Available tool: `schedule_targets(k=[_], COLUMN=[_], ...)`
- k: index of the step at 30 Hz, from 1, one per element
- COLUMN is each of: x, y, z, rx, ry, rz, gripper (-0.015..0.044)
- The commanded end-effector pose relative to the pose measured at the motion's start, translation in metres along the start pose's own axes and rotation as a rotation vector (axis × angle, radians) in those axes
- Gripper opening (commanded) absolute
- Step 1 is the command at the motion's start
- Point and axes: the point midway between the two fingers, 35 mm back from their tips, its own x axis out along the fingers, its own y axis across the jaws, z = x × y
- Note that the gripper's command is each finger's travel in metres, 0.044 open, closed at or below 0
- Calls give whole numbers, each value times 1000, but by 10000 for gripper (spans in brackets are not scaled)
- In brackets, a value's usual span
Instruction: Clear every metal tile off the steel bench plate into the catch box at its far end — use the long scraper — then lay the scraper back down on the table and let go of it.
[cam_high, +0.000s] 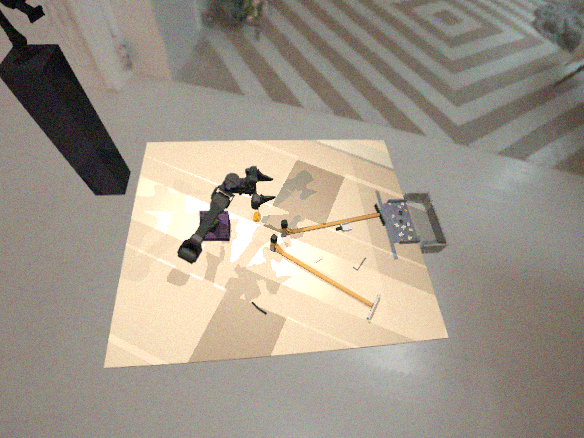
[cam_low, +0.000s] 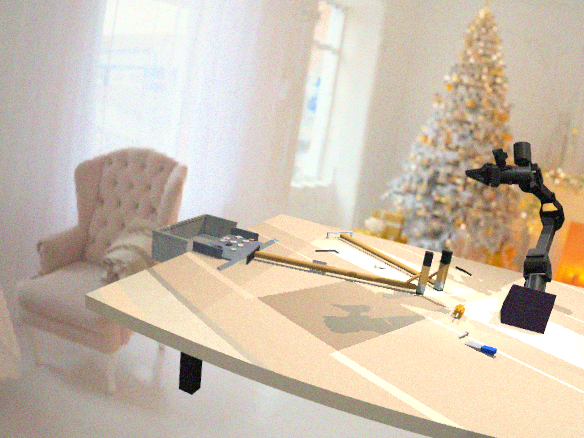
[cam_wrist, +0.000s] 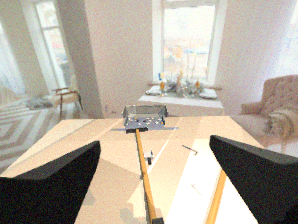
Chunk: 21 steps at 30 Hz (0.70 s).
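Observation:
My gripper (cam_high: 273, 188) (cam_low: 468, 173) (cam_wrist: 156, 142) is open and empty, high above the table, back from the tool handles. A long scraper with a wooden handle (cam_high: 335, 223) (cam_low: 300, 263) (cam_wrist: 144, 170) lies on the table. Its dark blade is at the near edge of the steel plate (cam_high: 391, 232) (cam_low: 227, 264), and its black-tipped grip stands upright at the near end. Several small metal tiles (cam_high: 401, 226) (cam_low: 239, 238) lie scattered on the plate. The grey catch box (cam_high: 438, 225) (cam_low: 172, 245) (cam_wrist: 131, 111) adjoins the plate's far end. Its floor is partly hidden.
A second long tool (cam_high: 325, 277) (cam_low: 375, 254) with a thin open head lies angled beside the scraper, its upright grip close by. An orange piece (cam_high: 256, 216) (cam_low: 458, 311), a blue-ended tool (cam_low: 488, 349), a hex key (cam_high: 361, 264) and a dark curved strip (cam_high: 259, 307) lie around.

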Motion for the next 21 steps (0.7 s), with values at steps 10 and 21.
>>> schedule_targets(k=[10, 21], x=[30, 68], y=[2, 4], z=[0, -5], rx=[-32, -60], ry=[80, 179], rz=[-18, -30], gripper=[440, 440])
